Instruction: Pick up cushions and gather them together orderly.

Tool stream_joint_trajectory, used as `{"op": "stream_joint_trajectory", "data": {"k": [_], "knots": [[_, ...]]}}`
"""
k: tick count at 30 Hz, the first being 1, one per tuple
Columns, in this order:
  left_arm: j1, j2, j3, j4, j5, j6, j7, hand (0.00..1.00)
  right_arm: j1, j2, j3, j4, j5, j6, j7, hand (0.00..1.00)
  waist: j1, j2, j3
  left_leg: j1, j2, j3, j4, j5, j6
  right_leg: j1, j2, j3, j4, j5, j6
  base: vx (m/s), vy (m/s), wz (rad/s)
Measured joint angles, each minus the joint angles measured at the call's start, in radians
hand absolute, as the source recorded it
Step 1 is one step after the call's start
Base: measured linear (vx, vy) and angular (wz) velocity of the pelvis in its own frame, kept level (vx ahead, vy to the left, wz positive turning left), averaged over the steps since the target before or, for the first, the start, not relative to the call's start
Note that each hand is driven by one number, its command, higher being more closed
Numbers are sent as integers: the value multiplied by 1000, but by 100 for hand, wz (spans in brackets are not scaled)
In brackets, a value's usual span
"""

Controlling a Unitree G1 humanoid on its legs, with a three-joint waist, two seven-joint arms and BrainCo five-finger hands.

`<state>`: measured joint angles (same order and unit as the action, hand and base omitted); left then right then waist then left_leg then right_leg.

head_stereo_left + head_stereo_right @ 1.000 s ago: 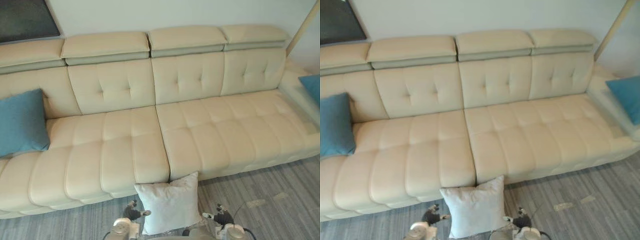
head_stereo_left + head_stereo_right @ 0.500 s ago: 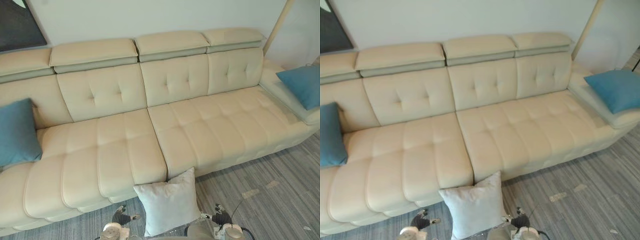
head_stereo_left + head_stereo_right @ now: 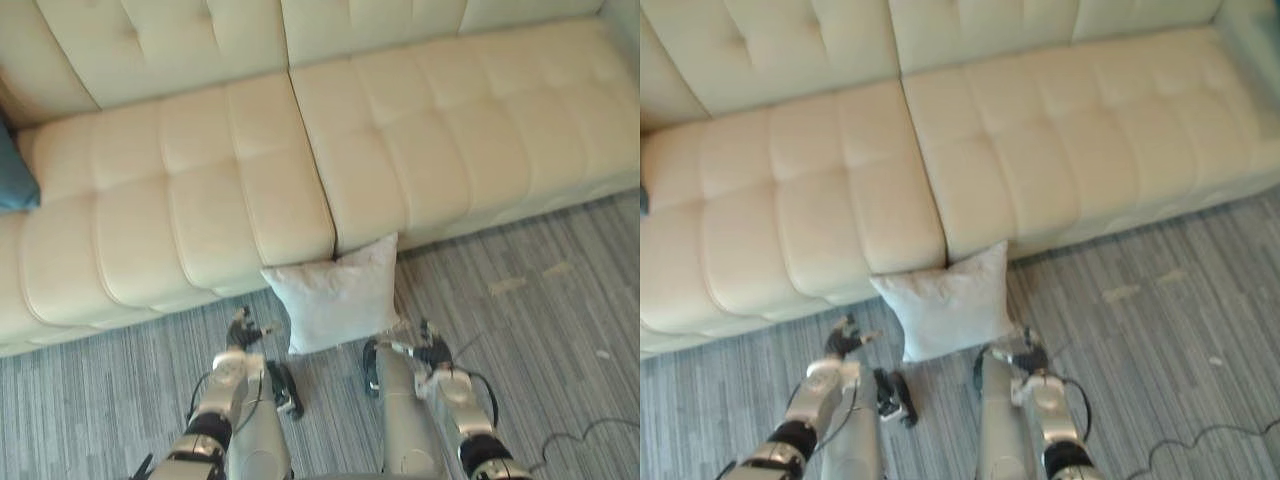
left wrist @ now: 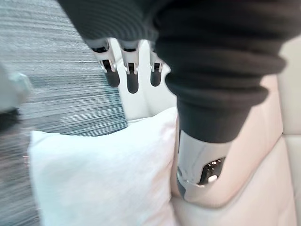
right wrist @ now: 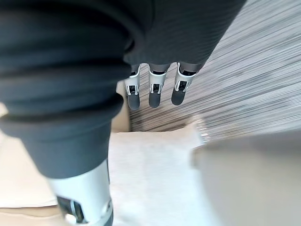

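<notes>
At the far left edge, a sliver of blue cushion (image 3: pixel 10 180) on the seat of the cream tufted sofa (image 3: pixel 200 200), well apart from everything else. Lower down, left of centre, the left hand (image 3: pixel 243 330) above the grey striped floor (image 3: pixel 560 330): open, fingers (image 4: pixel 132 80) straight, thumb spread apart, gripping nothing. Just right of it, the white cushion (image 3: pixel 335 295): on the floor, standing on its lower edge and tilted back against the sofa's front, directly below the seam between two seat sections. Roughly square, so no real long axis; broad face turned toward the robot, one lower corner toward each hand. Right of the cushion, the right hand (image 3: pixel 425 352), likewise open, fingers (image 5: pixel 155 94) straight, empty. Cushion thus between the two hands and a little ahead of both, touching neither. Right hand seemingly the nearer, just beside the lower right corner; left hand near the lower left corner, with a strip of floor between. Judged as the approach step, grasp not yet made. Likely need: closing in from both sides, pressing the soft edges inward, then lifting up onto the seat and leftward toward the blue cushion. Soft filling likely to sag or slip under a one-sided pinch.
</notes>
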<state>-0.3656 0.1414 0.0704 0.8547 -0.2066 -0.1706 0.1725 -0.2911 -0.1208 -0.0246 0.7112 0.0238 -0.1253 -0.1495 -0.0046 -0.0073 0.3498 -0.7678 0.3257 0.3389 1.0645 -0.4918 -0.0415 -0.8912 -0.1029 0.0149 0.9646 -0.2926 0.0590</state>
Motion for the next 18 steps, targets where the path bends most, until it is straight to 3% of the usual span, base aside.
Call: {"op": "stream_joint_trajectory", "data": {"k": [2, 9, 18], "knots": [[-87, 2, 55, -24, -44, -11, 5, 0, -125, -8, 0, -36, 20, -9, -20, 0, 4, 7, 19, -144, 26, -21, 75, 6, 6, -137, 3, -11, 65, 2, -6, -76, -81, 1], [-251, 77, 126, -92, -132, -21, 25, 0, -385, -64, 11, -126, 20, -34, -64, 0, 16, 10, 72, -423, 67, -63, 188, 6, 7, -403, 19, -28, 167, 3, -17, -48, -55, -2], [-348, 120, 128, -100, -187, -39, 40, 0, -469, -137, -16, -144, 19, -45, -134, 0, 45, 14, 93, -575, 79, -108, 249, 8, 7, -537, 16, -56, 237, -12, -39, -60, -28, 5]]}}
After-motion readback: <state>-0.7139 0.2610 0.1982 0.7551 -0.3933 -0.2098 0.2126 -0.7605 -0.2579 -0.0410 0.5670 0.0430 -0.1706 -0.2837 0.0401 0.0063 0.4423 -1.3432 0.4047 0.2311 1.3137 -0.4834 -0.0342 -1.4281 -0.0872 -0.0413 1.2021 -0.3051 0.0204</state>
